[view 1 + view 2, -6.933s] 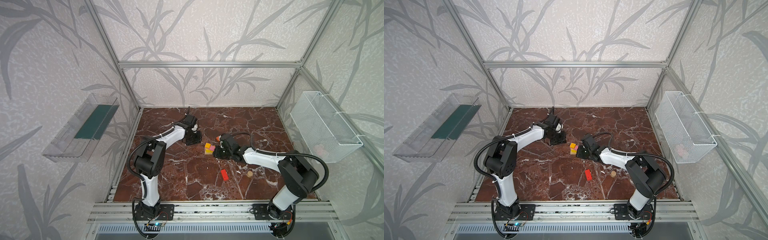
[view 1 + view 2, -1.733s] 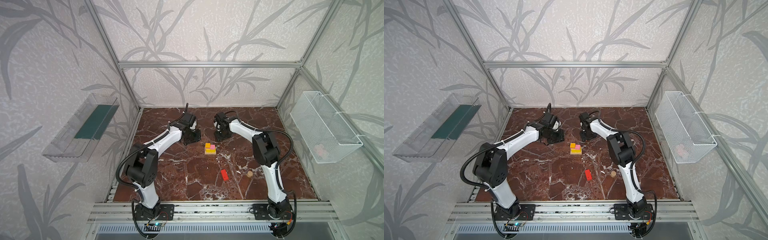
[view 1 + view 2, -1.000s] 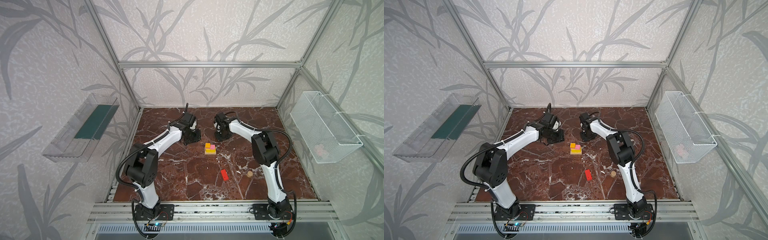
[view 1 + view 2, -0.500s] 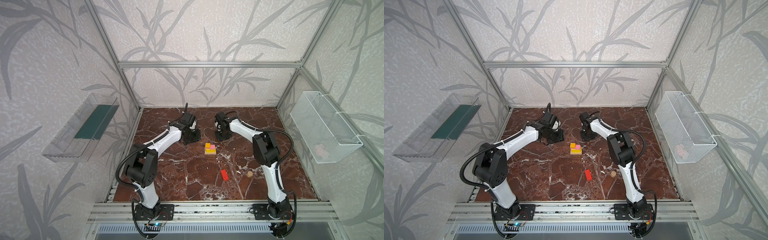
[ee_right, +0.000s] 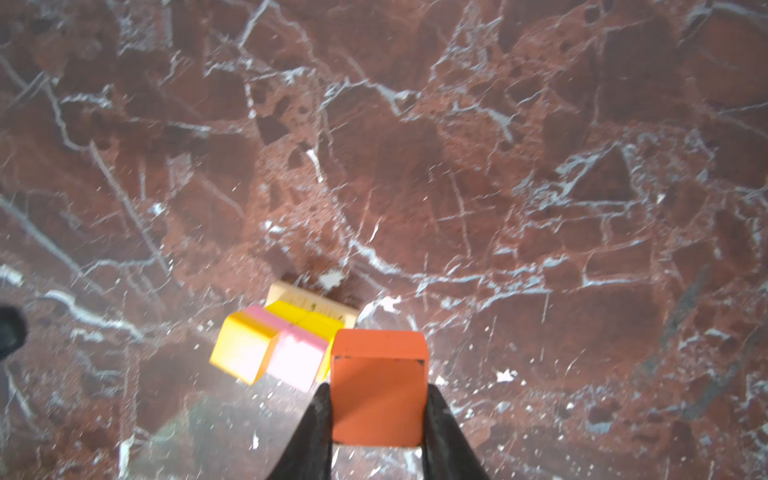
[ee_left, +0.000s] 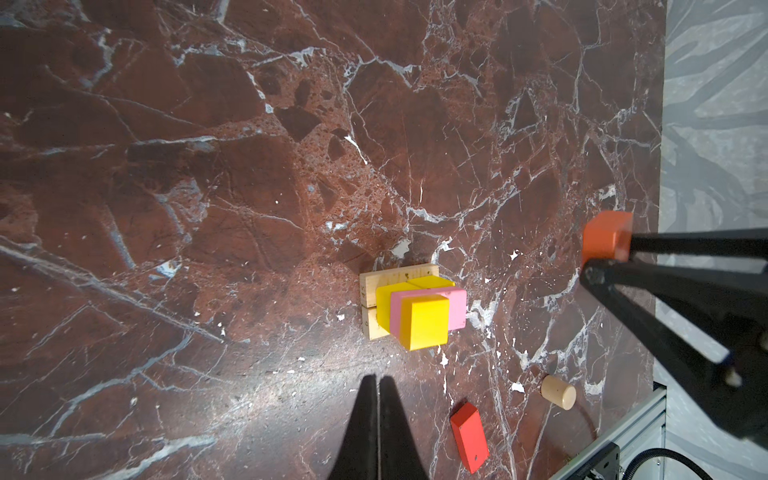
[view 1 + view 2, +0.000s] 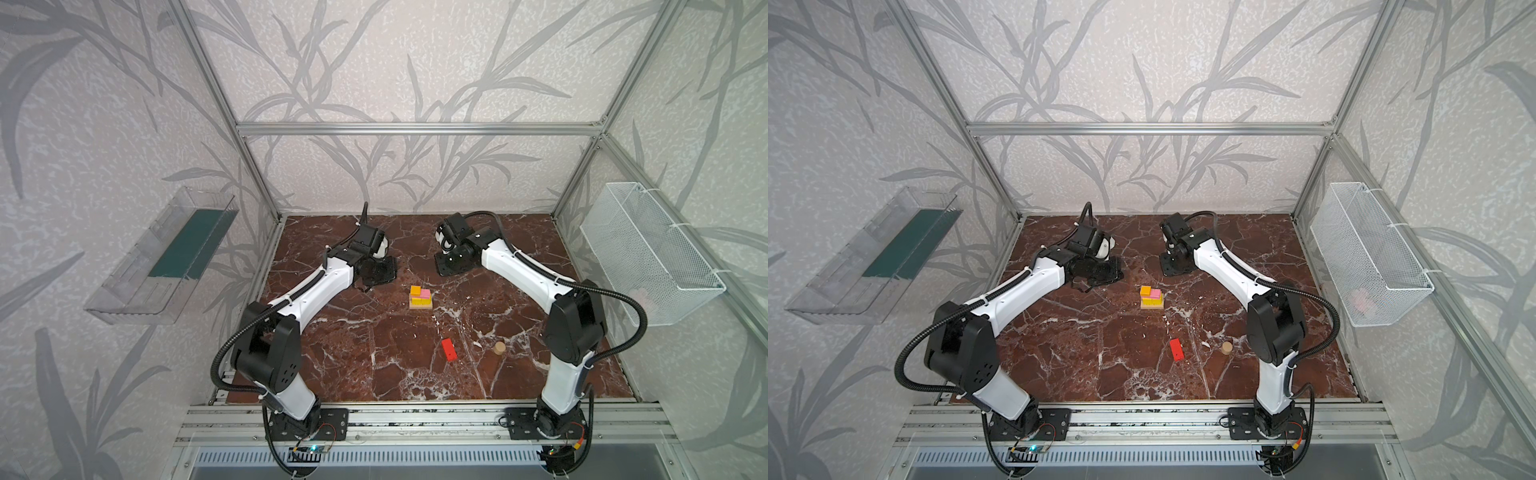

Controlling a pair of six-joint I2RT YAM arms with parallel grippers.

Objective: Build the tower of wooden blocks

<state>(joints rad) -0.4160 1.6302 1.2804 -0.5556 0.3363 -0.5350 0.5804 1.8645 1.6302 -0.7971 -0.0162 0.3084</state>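
Note:
The tower (image 7: 420,297) (image 7: 1152,297) stands mid-table: two tan planks side by side, yellow blocks on them, then a pink brick (image 6: 455,305) and an orange-yellow cube (image 5: 243,353). My right gripper (image 5: 378,388) is shut on an orange-red cube (image 5: 379,386) (image 6: 606,241), held above the table behind and right of the tower. My left gripper (image 6: 378,380) is shut and empty, behind and left of the tower. A red brick (image 7: 449,349) (image 6: 469,436) and a tan cylinder (image 7: 499,347) (image 6: 558,391) lie loose in front of the tower.
A white wire basket (image 7: 648,253) hangs on the right wall with something pink in it. A clear plastic tray (image 7: 166,257) hangs on the left wall. An aluminium rail (image 7: 415,415) runs along the table's front edge.
Several seconds ago the right gripper was low beside the tower; it is now at the back, shut on the orange-red cube. Over the last second the left arm has moved only slowly, the right arm fast.

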